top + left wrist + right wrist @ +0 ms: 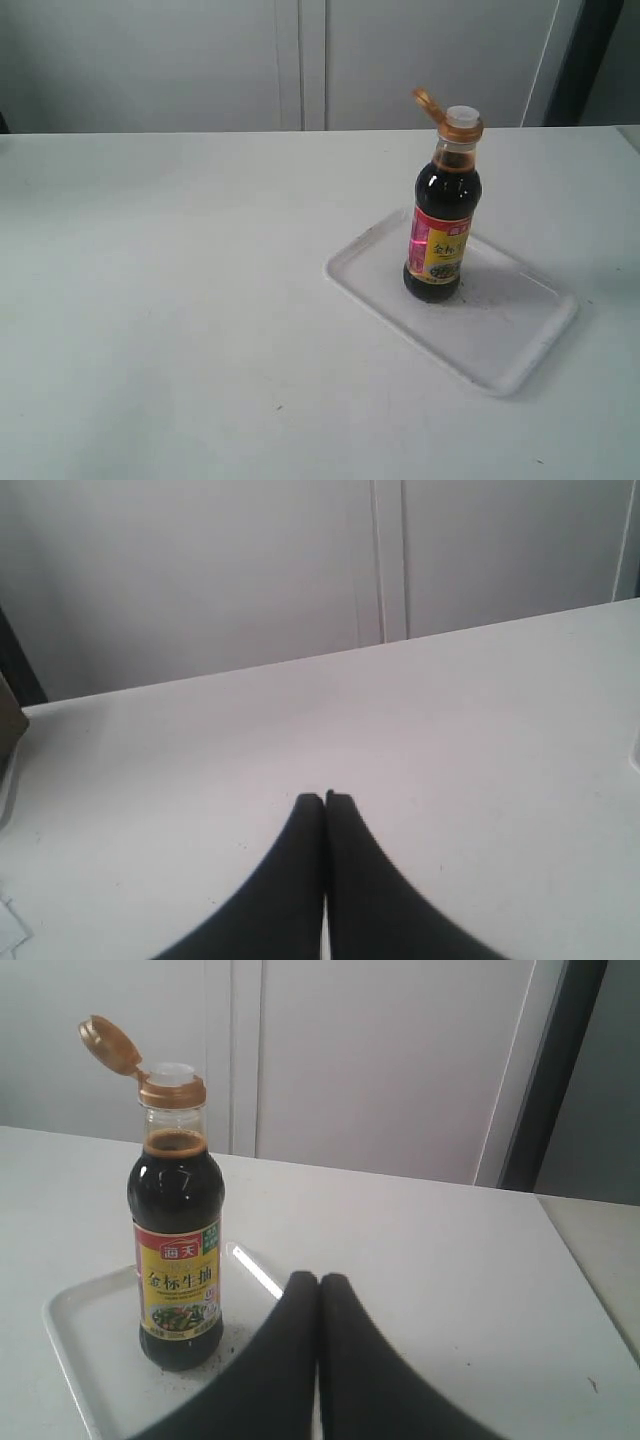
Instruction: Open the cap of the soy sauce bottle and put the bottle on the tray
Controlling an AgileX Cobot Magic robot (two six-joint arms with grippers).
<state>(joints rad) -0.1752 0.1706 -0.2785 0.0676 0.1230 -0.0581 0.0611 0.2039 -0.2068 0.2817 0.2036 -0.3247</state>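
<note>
The soy sauce bottle point(442, 225) point(177, 1250) stands upright on the white tray point(500, 330) point(80, 1340), dark liquid inside, pink-and-yellow label facing forward. Its golden-orange cap point(432, 104) point(110, 1045) is flipped back on its hinge, baring the white spout point(462, 116) point(172, 1074). Neither gripper appears in the exterior view. My right gripper point(319, 1280) is shut and empty, a short way from the bottle and apart from it. My left gripper point(325, 800) is shut too, holding nothing, over bare table with the bottle out of its view.
The white table point(180, 300) runs back to a pale wall with panel seams point(302, 60). A dark upright strip point(590, 60) stands at the far right. Something brown point(10, 720) pokes in at the edge of the left wrist view.
</note>
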